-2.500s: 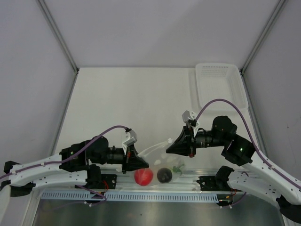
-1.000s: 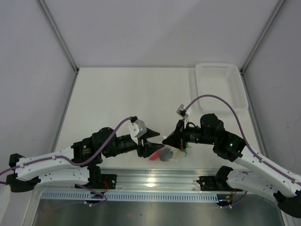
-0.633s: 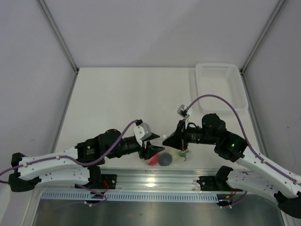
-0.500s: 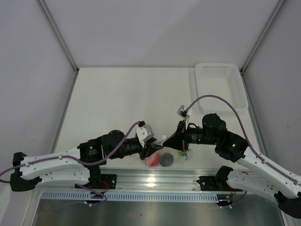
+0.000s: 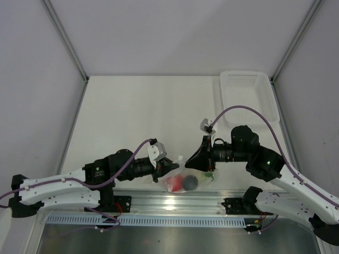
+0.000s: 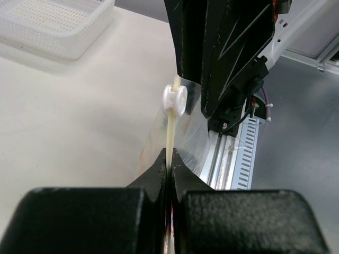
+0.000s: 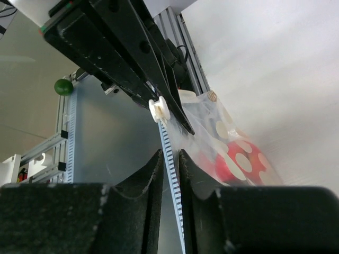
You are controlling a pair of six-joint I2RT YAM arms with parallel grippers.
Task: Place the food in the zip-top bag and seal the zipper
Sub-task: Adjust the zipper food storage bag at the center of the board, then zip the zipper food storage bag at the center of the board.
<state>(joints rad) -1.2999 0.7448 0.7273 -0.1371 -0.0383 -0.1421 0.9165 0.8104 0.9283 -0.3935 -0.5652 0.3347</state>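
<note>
The clear zip-top bag (image 5: pixel 185 177) hangs between my two grippers near the table's front edge. Inside it I see the red tomato (image 5: pixel 173 183), the dark ball (image 5: pixel 190 182) and the radish's green leaves (image 5: pixel 210 175). My left gripper (image 5: pixel 168 168) is shut on the bag's zipper strip (image 6: pixel 171 138), just below the white slider (image 6: pixel 174 99). My right gripper (image 5: pixel 194 159) faces it from the other side. Its jaws (image 7: pixel 169 154) are slightly open around the ribbed zipper strip (image 7: pixel 168 143), below the slider (image 7: pixel 159 109). The tomato (image 7: pixel 238 161) shows through the spotted plastic.
The white ribbed basket (image 5: pixel 249 95) stands at the back right; it also shows in the left wrist view (image 6: pixel 53 26). An aluminium rail (image 5: pixel 175 203) runs along the near edge just below the bag.
My left gripper has moved right to the bag and shut on its zipper edge. The bag with the food now hangs lifted between both grippers, which stand close together.
</note>
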